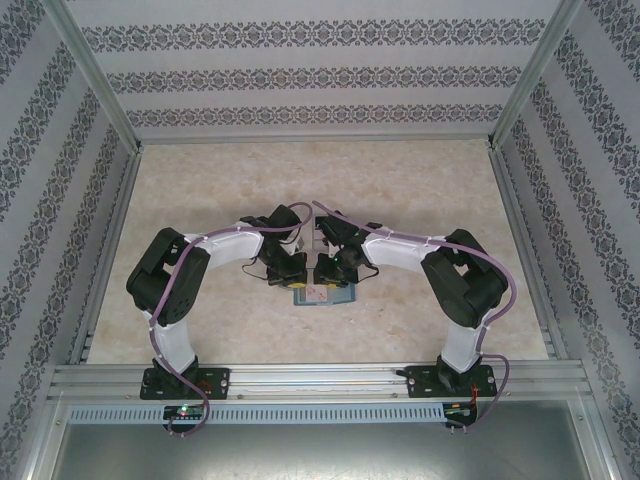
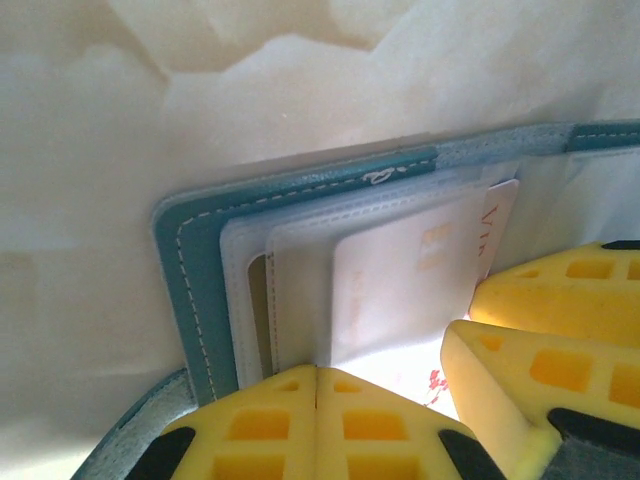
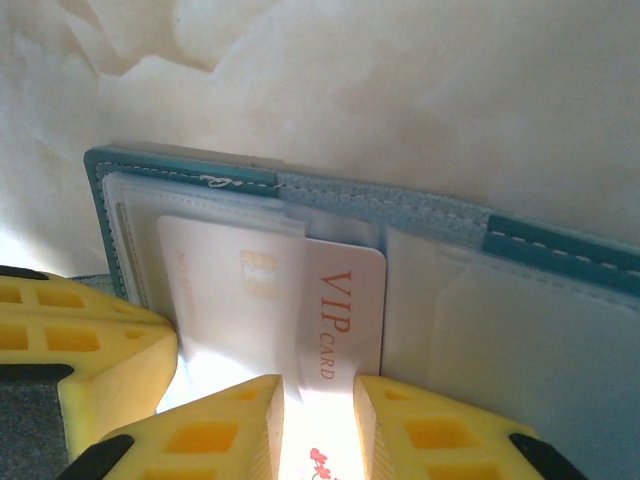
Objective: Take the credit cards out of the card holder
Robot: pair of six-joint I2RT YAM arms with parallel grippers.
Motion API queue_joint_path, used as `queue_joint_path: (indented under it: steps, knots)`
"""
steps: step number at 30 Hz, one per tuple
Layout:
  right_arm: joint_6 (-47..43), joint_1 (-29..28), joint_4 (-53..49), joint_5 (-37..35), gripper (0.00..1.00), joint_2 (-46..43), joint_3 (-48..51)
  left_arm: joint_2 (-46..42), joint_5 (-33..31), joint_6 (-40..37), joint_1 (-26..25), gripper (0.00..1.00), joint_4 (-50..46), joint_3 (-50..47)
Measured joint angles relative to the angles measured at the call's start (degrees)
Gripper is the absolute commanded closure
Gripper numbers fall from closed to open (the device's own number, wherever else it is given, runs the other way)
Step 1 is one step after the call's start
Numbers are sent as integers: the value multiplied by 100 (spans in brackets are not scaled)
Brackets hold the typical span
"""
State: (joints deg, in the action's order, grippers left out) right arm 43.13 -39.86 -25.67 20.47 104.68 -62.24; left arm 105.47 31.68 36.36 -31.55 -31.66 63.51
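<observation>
Card holder (image 3: 400, 205) open on table (image 3: 420, 80), card (image 3: 335, 300) in one panel's sleeve, one end jutting toward the fold.

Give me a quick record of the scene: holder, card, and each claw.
holder: teal, lying open on the table, clear sleeves facing up
white card: in a sleeve, chip visible
VIP end of the same card: sticking out of the sleeve
left claw: shut, tips by the near edge of the sleeves
right claw: slightly open, tips over the near end of the VIP card
</observation>
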Motion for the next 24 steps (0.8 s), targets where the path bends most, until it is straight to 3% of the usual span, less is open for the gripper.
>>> queue_joint_path:
  steps: [24]
  knots:
    - [48,111,79,87,70,-195,179,175,-166,-173,-37,100,-411,310]
